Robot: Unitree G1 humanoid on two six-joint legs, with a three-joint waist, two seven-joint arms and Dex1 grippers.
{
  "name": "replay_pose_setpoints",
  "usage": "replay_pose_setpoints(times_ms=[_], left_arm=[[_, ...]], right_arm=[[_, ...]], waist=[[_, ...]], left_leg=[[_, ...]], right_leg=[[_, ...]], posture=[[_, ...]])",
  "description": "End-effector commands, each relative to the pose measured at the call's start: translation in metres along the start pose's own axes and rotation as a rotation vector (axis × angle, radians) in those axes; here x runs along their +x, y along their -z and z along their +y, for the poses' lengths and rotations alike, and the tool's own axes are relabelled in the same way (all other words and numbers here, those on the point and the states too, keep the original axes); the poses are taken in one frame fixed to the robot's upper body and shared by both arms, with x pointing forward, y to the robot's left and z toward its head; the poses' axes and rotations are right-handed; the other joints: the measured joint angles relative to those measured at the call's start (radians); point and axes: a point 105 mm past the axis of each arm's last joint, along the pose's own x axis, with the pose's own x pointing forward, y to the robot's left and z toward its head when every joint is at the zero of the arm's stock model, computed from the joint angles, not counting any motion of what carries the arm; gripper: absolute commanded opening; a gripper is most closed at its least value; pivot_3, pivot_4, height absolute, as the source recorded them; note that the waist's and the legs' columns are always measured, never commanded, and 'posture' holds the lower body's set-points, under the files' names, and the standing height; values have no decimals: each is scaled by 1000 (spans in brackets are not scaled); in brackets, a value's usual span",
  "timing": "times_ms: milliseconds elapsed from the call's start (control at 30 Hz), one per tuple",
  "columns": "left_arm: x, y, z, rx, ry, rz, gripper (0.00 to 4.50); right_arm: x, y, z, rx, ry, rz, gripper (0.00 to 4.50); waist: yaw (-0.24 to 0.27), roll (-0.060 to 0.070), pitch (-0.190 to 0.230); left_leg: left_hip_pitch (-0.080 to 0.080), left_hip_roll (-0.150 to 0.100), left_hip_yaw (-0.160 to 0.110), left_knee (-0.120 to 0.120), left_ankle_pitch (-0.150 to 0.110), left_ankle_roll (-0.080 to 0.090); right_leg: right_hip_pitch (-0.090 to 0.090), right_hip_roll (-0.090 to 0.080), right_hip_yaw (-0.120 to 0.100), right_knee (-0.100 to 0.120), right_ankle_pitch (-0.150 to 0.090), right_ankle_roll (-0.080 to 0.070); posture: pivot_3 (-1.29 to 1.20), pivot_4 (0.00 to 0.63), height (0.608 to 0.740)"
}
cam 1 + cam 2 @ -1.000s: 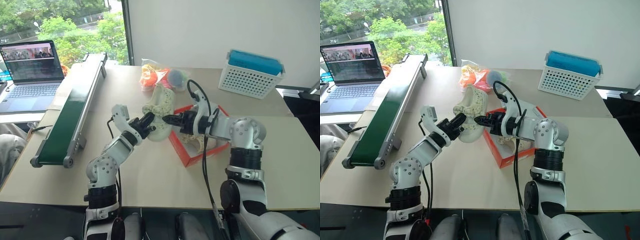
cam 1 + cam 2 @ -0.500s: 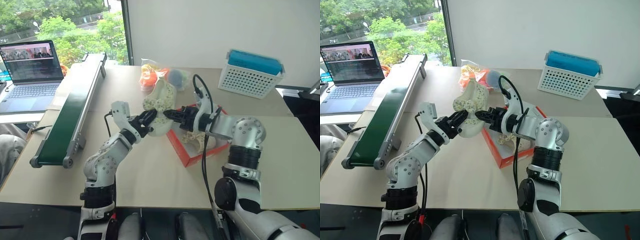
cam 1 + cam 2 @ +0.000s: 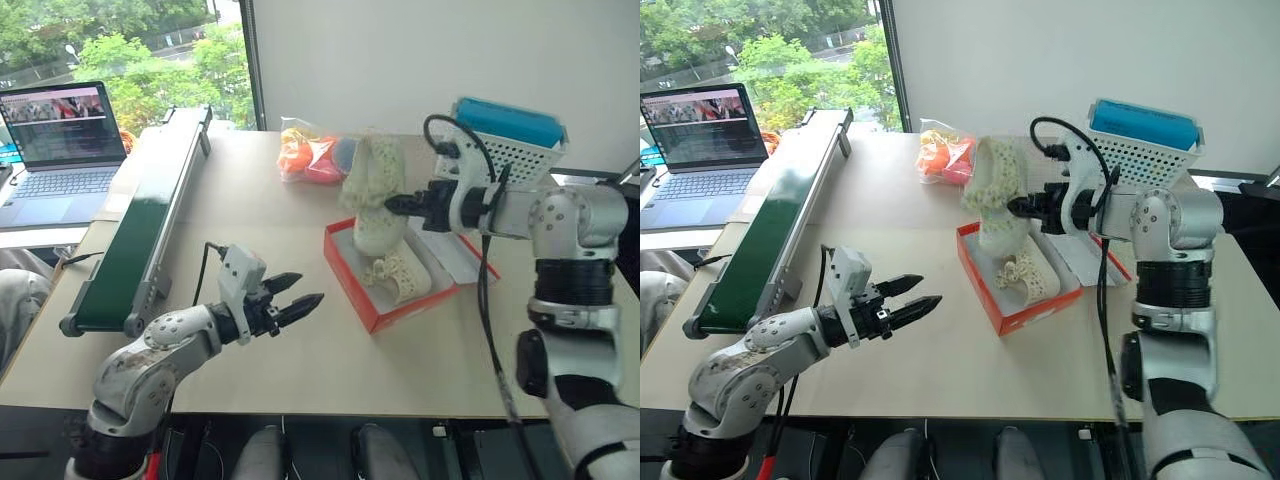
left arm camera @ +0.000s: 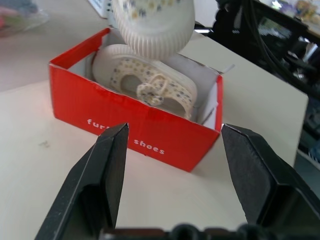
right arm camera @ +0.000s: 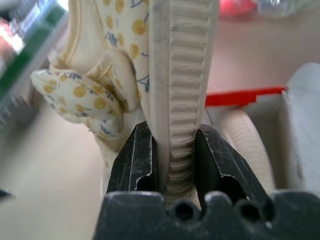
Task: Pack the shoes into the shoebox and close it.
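Right wrist view: fingers (image 5: 137,160) pinch shoe (image 5: 175,75) sole.

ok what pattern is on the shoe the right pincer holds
Cream shoe with small yellow-orange dots and tiny blue marks, clearest in the right wrist view.

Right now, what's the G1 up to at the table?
It is packing shoes into the red shoebox. One shoe already lies inside the open box. The right end effector is shut on the second shoe at its sole edge and holds it upright above the box's far end. The left end effector is open with nothing in it, over the table on the box's near left side.
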Motion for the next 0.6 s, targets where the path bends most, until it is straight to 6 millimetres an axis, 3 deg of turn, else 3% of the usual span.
replay_pose_setpoints(times_ms=[33,233,400,600], left_arm=[[1,-10,-6,53,31,-32,3132],[7,-10,-10,61,35,-39,3132],[8,-5,-11,56,16,-35,3132],[6,-1,-12,43,3,-31,3132]], right_arm=[[3,-1,-7,-181,26,87,851],[16,23,-32,-313,64,247,851],[25,39,-40,-337,45,344,851],[35,48,-34,-365,-13,466,851]], waist=[[0,0,0],[3,0,0],[4,0,0],[6,0,0]], left_leg=[[0,0,0,0,0,0],[-1,0,1,0,0,0],[-1,0,0,0,0,0],[-1,0,0,0,0,0]], right_leg=[[0,0,1,0,0,0],[-1,-1,0,-1,0,0],[-1,-1,0,0,0,0],[-1,-2,0,0,0,0]], posture=[[0,150,740],[0,150,740],[0,150,740],[0,150,740]])
